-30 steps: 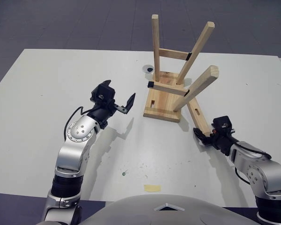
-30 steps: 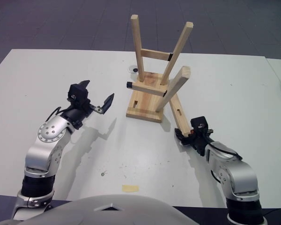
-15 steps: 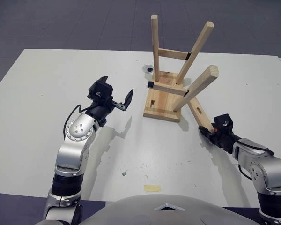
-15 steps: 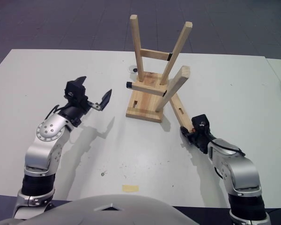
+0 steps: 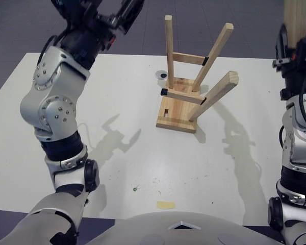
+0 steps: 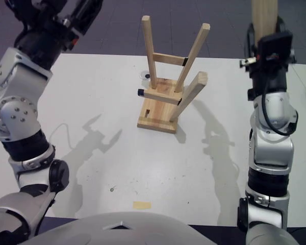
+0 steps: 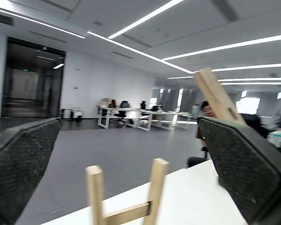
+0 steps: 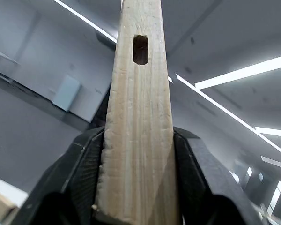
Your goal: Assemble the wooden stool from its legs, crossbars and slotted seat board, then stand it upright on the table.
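A dark tiled floor (image 6: 117, 20) stretched away beyond the white table (image 5: 158, 163), toward twelve o'clock. Farther off in the room, long ceiling light strips (image 7: 145, 21) ran overhead, above a white wall (image 7: 98, 79), a dark doorway (image 7: 33, 79), rows of pale desks (image 7: 140, 117) and bright windows (image 7: 247, 105).

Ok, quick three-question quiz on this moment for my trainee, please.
1. True or false: the left gripper is open and empty.
2. What is the right gripper shut on? A, a crossbar; B, a loose wooden leg; C, nothing.
3. How many legs rise from the upturned seat board on the table?
Key: 1 true; 2 B; 3 three.
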